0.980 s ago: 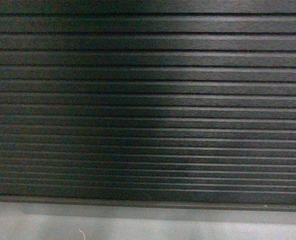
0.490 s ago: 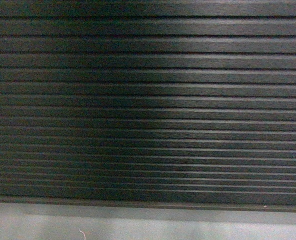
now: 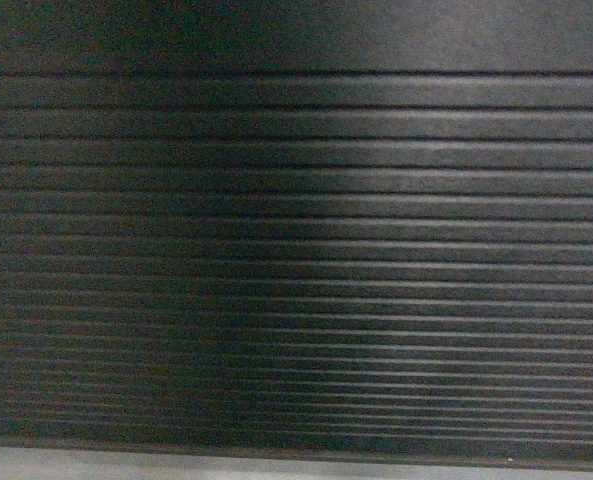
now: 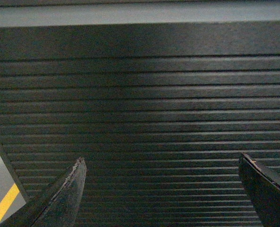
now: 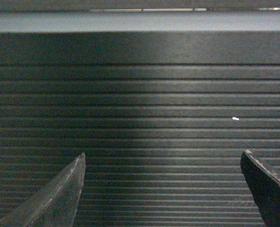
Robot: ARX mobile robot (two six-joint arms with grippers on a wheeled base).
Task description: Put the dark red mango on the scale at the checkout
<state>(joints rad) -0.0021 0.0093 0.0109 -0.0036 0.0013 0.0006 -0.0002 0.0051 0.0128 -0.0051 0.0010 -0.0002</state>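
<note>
Facing the counter (image 3: 296, 250) front, both the left pincer (image 4: 163, 189) and right pincer (image 5: 163, 189) are held wide open, empty; height is needed before mango or scale is seen.

Pale grey floor (image 3: 276, 466) runs as a thin strip along the bottom of the head view. In the left wrist view, a yellow floor line (image 4: 3, 208) crosses the lower-left corner — lighting is dim and uneven.
</note>
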